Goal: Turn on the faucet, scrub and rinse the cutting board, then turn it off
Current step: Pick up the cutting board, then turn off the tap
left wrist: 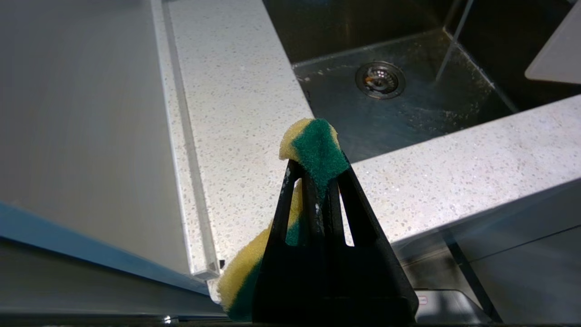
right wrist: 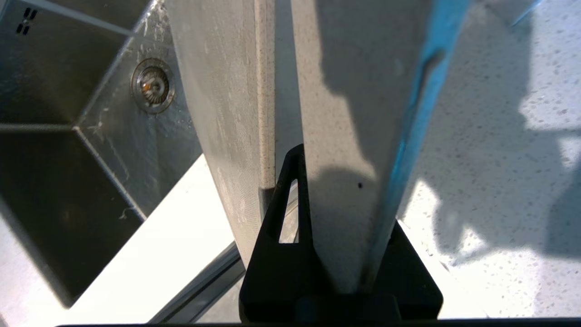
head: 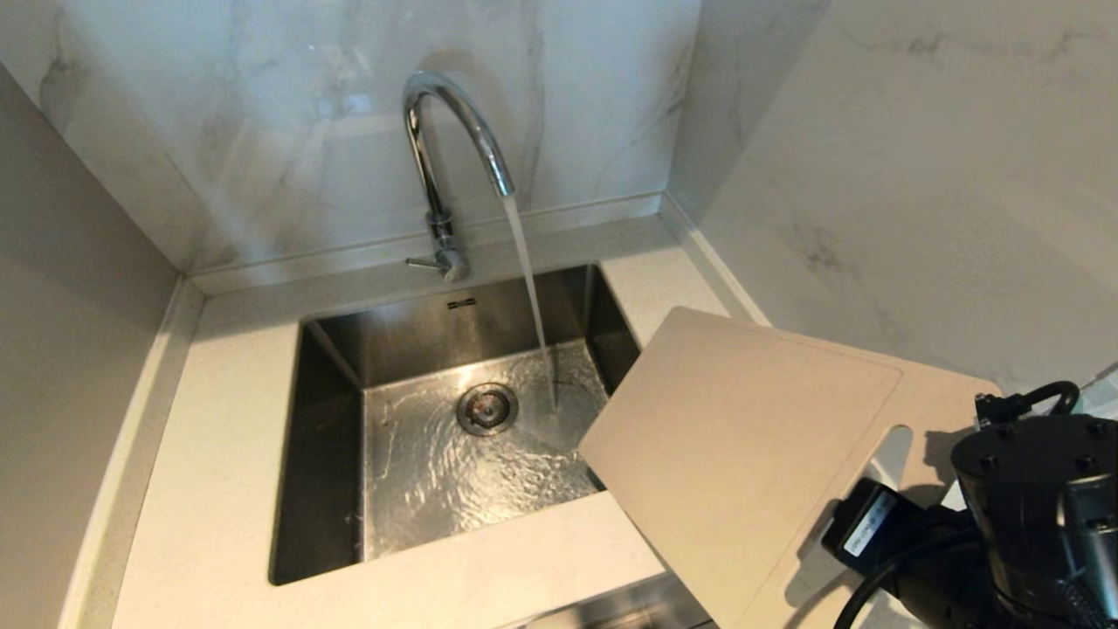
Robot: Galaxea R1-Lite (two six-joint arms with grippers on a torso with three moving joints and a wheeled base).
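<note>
Left tool (left wrist: pixel 317 181) is out of the head view; its wrist view shows it clamped on a yellow-and-green sponge (left wrist: pixel 315 152), hanging over the speckled counter (left wrist: pixel 236 91) by the sink's near-left corner. The sponge pokes out past the fingertips and bulges out low on one side; how much of it sits behind the fingers is hidden.

Sink (head: pixel 332 454) sits mid-counter, with the drain (head: pixel 486 408) near the middle of its floor. Faucet (head: pixel 445 166) stands behind the sink, lever (head: pixel 424 261) sticking out to the left at the base. Water (head: pixel 528 288) runs from the spout and lands right of the drain, rippling across the floor.

Board (head: pixel 742 437) is to the right, tilted, its near-left corner hanging over the sink's right edge, just beside the stream but probably not in it; hard to tell from this angle. Handle slot (head: pixel 891 454) is at the right end, next to the right arm.

Right tool (right wrist: pixel 336 218) grips the board (right wrist: pixel 340 113) at that end, seen edge-on in the wrist view, fingers nearly closed on the thin sheet. One finger (right wrist: pixel 283 200) shows; the other is hidden behind the board. In the head view the arm's black wrist housing (head: pixel 1039 507) and cable show at bottom right; the fingers themselves are at the handle slot.
</note>
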